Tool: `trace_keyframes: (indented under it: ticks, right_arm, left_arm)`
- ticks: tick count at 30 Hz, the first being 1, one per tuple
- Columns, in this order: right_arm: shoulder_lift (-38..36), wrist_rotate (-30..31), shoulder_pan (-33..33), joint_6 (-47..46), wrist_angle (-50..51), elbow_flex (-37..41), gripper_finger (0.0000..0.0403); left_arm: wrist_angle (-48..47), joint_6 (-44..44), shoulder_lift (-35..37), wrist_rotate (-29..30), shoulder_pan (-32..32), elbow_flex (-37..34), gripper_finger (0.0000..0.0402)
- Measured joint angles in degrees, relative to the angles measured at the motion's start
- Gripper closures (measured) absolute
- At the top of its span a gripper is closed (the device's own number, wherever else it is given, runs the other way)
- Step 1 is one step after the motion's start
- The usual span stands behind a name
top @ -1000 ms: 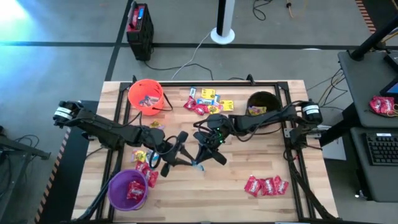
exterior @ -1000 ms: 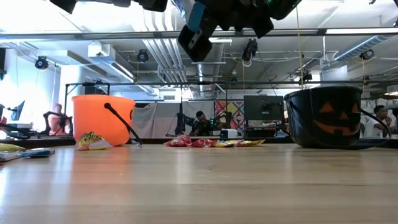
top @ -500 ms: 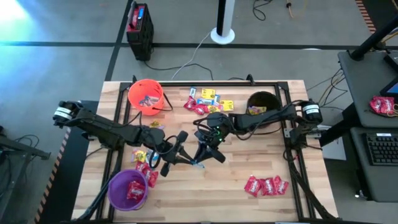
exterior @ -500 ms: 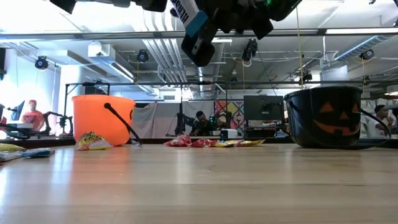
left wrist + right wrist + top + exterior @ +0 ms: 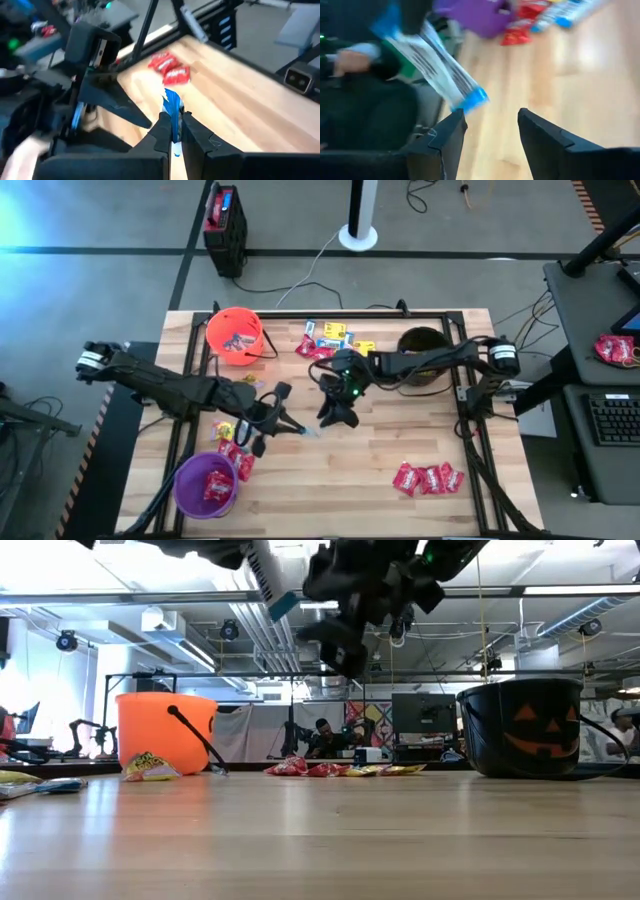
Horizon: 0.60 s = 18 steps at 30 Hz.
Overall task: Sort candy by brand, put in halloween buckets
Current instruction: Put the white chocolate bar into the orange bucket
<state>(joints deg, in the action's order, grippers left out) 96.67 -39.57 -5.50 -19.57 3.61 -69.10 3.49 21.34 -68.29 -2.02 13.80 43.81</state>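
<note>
— On the wooden worktop [image 5: 380, 480]?
— Orange bucket [image 5: 234, 334] at a far corner, black bucket [image 5: 421, 346] at the other far corner, purple bucket [image 5: 206, 484] at the near corner on the orange bucket's side.
— Loose candy?
— Mixed packets [image 5: 330, 340] between orange and black buckets; red packets [image 5: 427, 477] near the front, well apart from the black bucket; red and yellow packets [image 5: 231, 442] just beside the purple bucket.

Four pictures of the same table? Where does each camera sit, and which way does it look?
High: overhead, straight down on both arms and the orange bucket.
Low: at tabletop level, looking across; arms hang from above, black bucket on the right.
Left wrist: on the left arm; left gripper pinches a blue-and-white candy.
Right wrist: right gripper open.
Both wrist views share that candy.
</note>
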Motion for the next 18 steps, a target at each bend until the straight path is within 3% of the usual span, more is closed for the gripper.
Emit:
trace_keyframes:
  ticks: [4,10,18]
  right_arm:
    - [-1.5,7.3,-1.9,0.0,5.4,0.0,0.0231]
    - [-2.4,16.9,-4.1,0.2,9.8,0.0,0.0234]
    - [-2.4,19.2,-5.0,2.4,9.3,0.0,0.0235]
  left_arm:
    - [-7.0,-1.5,4.4,6.3,0.0,0.0,0.0399]
    - [-17.5,-4.7,11.3,25.3,-2.3,0.3,0.0399]
    - [-40.5,-20.3,15.3,35.5,-18.3,7.2,0.04]
